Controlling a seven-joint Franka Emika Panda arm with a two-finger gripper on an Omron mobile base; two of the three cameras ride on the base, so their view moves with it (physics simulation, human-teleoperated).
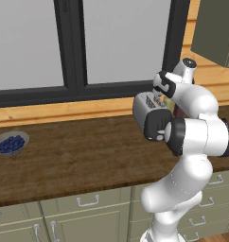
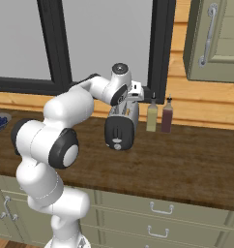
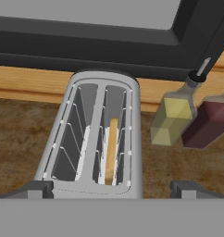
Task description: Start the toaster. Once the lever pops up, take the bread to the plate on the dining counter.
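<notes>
One toaster (image 3: pixel 97 134) with two slots held one slice of bread (image 3: pixel 112 149), beside two bottles, one yellow (image 3: pixel 171 119) and one dark red (image 3: pixel 207 124), while one bowl of blueberries (image 1: pixel 11 143) sat on the table (image 1: pixel 83 160).

We see two bottles (image 2: pixel 159 115) standing just beside the toaster (image 2: pixel 122 127), crowding its window-end flank. The wooden counter (image 1: pixel 78 160) on the toaster's other side lies open up to a bowl of blueberries (image 1: pixel 11 142) well apart. The window frame (image 3: pixel 109 41) closes off the space behind.
</notes>
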